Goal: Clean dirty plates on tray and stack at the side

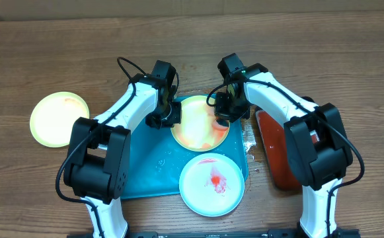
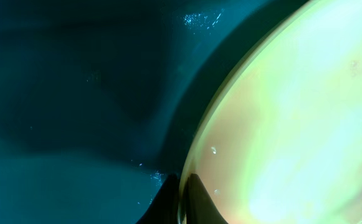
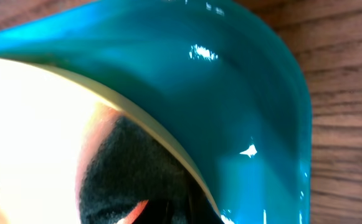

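**Both jaws closed at the smeared plate's rim**

A yellow-green plate [image 1: 59,119] lies on the bare surface [image 1: 20,59] toward its left edge. The turquoise tray [image 1: 147,177] sits mid-surface near the front edge, wet with droplets. It carries a pale green plate [image 1: 198,129] washed with orange smear. At its front right corner is a pale blue plate [image 1: 211,184] with a red blot. A black tray [image 1: 274,155] with a red pad lies to its right.

The left arm hides part of the turquoise tray. In the right wrist view a dark fuzzy mass [image 3: 124,180] rests on the pale green plate; whether it is gripped is unclear.

The left gripper [image 1: 168,116] bends down, jaws pinched on that plate's left rim. The right gripper [image 1: 226,112] reaches down at its right rim, jaws closed.
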Available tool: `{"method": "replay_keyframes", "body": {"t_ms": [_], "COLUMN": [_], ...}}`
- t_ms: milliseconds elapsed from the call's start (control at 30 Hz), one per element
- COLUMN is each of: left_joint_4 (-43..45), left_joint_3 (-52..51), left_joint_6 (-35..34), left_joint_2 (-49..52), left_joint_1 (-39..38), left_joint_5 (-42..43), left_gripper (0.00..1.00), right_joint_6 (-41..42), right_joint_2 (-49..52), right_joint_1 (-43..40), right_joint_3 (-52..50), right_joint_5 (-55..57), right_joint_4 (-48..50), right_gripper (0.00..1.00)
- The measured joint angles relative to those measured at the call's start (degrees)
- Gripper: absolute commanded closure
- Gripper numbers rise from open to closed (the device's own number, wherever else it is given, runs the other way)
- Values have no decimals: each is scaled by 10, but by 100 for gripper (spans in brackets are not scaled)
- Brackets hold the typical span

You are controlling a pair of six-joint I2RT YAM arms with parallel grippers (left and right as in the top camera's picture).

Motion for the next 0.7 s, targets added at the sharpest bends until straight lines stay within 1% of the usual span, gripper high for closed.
{"method": "replay_keyframes", "body": {"t_ms": [167, 467, 600, 700], "left_joint_4": [-2, -9, -9, -9], "left_joint_3": [0, 0, 0, 0], "left_joint_6": [0, -7, -7, -7], "left_joint_2": [0, 0, 0, 0], "left_joint_1": [0, 1, 2, 2], "left_joint_5": [-2, -16, -17, -19], "left_gripper": [96, 96, 96, 96], "right_joint_6": [-19, -25, -25, -27], "right_joint_2": [13, 26, 26, 26], "right_joint_1": [8, 10, 10, 9], "right_joint_3": [30, 129, 141, 141], "right_joint_5": [15, 52, 60, 64], "right_joint_4": [-19, -22, -30, -56], "right_gripper": [96, 96, 96, 96]}}
